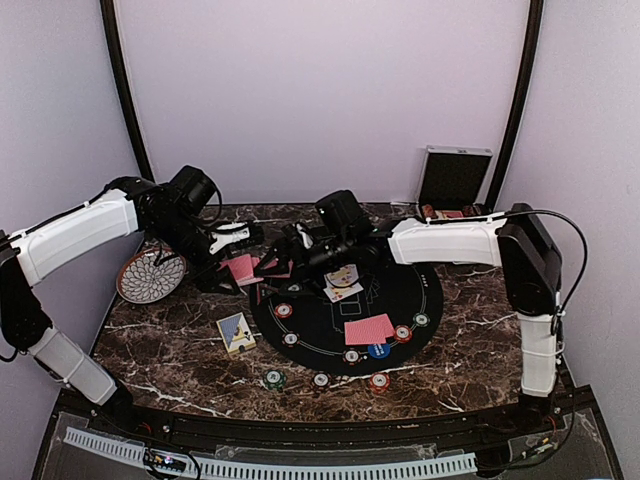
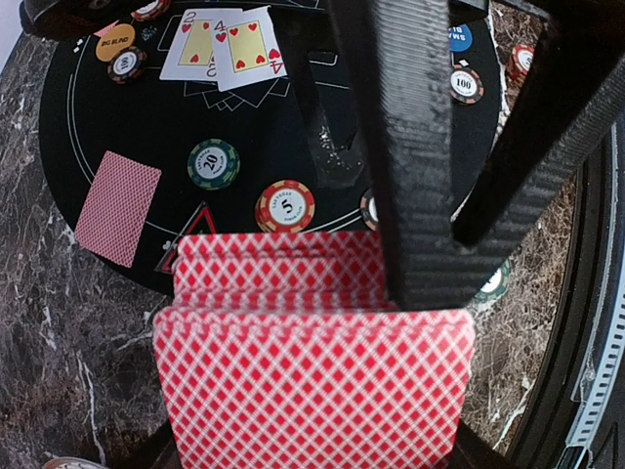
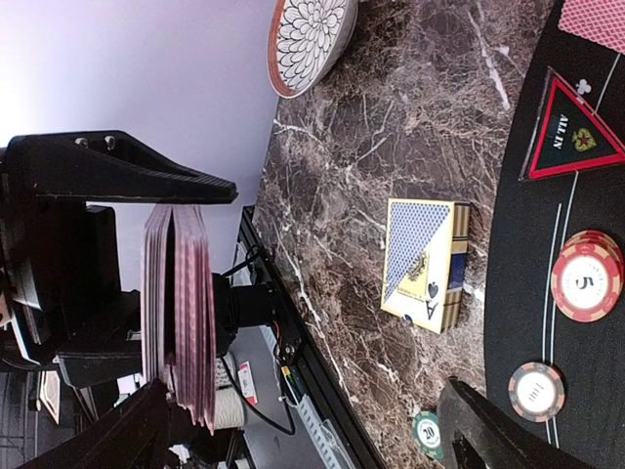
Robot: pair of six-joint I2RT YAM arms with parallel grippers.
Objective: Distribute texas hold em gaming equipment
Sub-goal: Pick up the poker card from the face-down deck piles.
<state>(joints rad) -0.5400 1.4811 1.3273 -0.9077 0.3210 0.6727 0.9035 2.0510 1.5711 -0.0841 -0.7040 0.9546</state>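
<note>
left claw pinches the deck, right claw gapes beside it

left gripper (image 1: 232, 262) is clamped on the red-backed deck (image 1: 243, 268), left of centre. right gripper (image 1: 272, 268) stands wide open just beside the deck, holding nothing; contact unclear. on the black mat (image 1: 400, 290), centre frame: face-up cards (image 1: 342, 282), a face-down card (image 1: 369, 329), chips (image 1: 284, 310). blue card box (image 1: 236, 332) lies off the mat; plate (image 1: 150, 277) far left.

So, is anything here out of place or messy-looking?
Slightly. The deck gripped by the left gripper is splayed, with gaps between cards instead of a neat block. A green chip lies off the mat on the table. Nothing looks spilled or damaged.
</note>
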